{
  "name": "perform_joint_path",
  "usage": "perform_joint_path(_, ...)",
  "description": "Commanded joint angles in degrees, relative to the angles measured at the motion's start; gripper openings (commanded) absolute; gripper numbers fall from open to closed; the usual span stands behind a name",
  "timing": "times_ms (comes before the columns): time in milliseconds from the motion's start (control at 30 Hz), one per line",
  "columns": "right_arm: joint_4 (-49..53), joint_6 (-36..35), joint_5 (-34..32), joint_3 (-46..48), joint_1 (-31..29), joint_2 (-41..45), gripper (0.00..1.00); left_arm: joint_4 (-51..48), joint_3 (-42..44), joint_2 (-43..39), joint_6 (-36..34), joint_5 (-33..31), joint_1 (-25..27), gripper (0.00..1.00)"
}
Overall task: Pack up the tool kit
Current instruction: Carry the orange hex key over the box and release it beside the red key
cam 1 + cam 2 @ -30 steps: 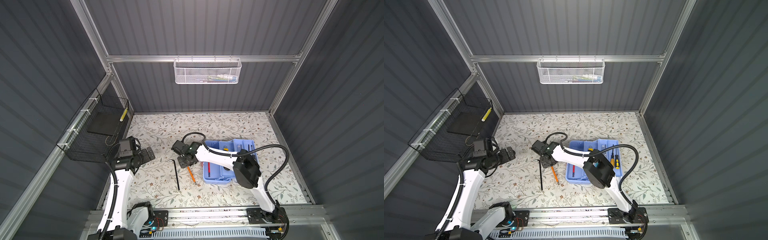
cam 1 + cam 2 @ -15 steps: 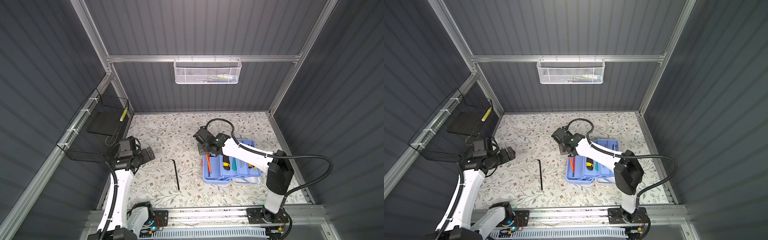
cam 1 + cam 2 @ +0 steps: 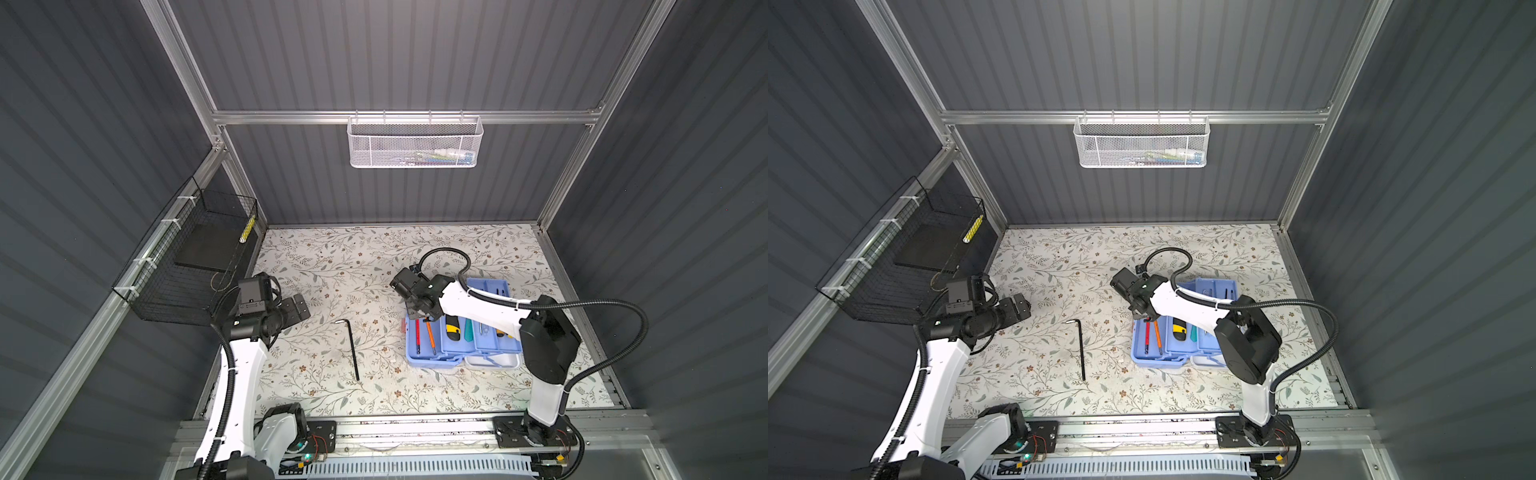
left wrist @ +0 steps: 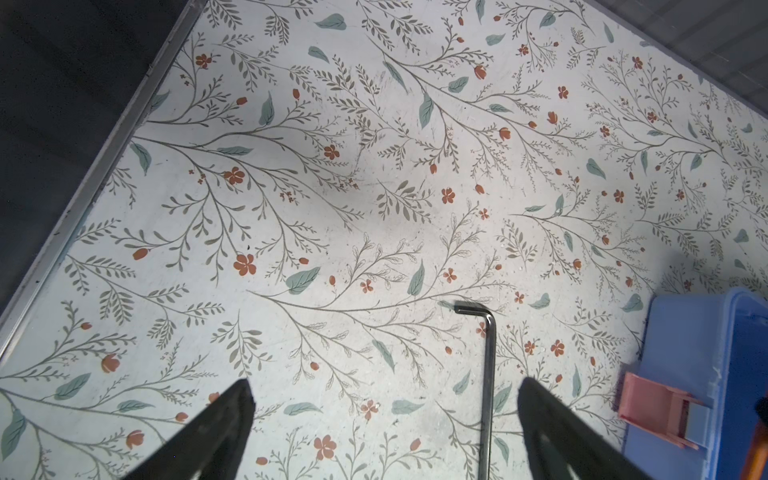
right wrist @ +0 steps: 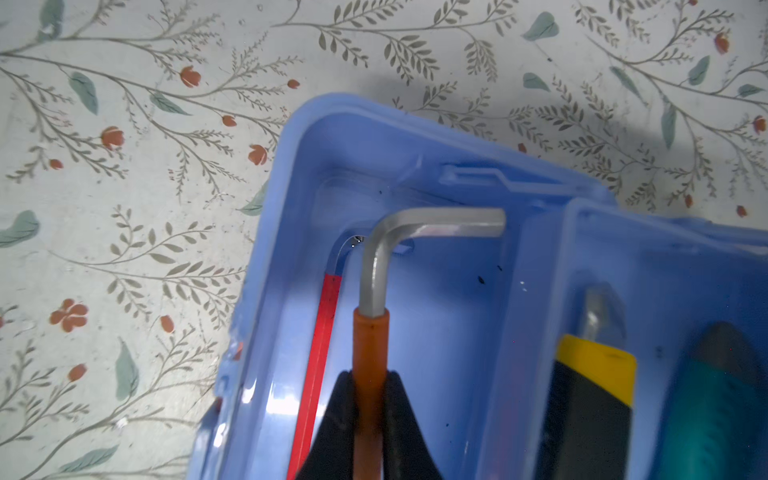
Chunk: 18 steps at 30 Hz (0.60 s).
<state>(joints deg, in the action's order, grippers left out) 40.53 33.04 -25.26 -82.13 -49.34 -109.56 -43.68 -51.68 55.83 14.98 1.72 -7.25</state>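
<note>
our right gripper (image 5: 370, 386) pinches the smooth orange sleeve of a bent steel hex key (image 5: 374, 282) in the glossy light blue tool kit (image 5: 291, 166), beside a red key (image 5: 322, 332); we see that grip only in the right wrist view; the left gripper (image 4: 384, 395) gapes wide over the floral table (image 4: 332, 166), near a black hex key (image 4: 490, 374); the kit lies right of centre in both top views
</note>
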Motion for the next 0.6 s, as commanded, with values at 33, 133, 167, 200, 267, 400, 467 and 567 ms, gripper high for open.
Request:
perform_joint_path(33, 1.2, 1.4, -2.9, -2.2, 0.2, -1.9, 0.0, 0.3, -0.4, -0.2, -1.1, 0.1, -0.5, 0.99)
perform_joint_path(133, 1.2, 2.7, -2.1, -1.1, 0.3, -2.0, 0.0, 0.3, -0.5, -0.3, -1.1, 0.0, -0.5, 0.99)
perform_joint_path(167, 1.1, 3.2, -1.4, -0.6, 0.3, -2.0, 0.0, 0.3, -0.5, -0.3, -1.1, 0.0, -0.5, 1.0)
perform_joint_path(200, 1.0, 3.6, -1.0, -0.3, 0.3, -2.1, 0.0, 0.3, -0.5, -0.3, -1.1, 0.1, -0.5, 0.99)
perform_joint_path(267, 0.6, 4.6, 0.0, 0.5, 0.4, -2.7, 0.0, 0.3, -0.5, -0.4, -1.1, 0.0, -0.5, 0.99)
perform_joint_path(400, 0.2, 5.1, 1.5, 0.6, 0.9, -3.9, 0.0, 0.3, -0.5, -0.3, -1.2, 0.4, -0.5, 0.99)
perform_joint_path(467, 0.1, 5.1, 2.6, 0.6, 1.5, -4.3, 0.01, 0.3, -0.5, -0.3, -1.2, 0.5, -0.5, 0.99)
perform_joint_path(567, 0.4, 5.3, 4.8, 0.3, 2.8, -5.3, 0.03, 0.3, -0.4, -0.4, -1.2, 0.4, -0.5, 1.0)
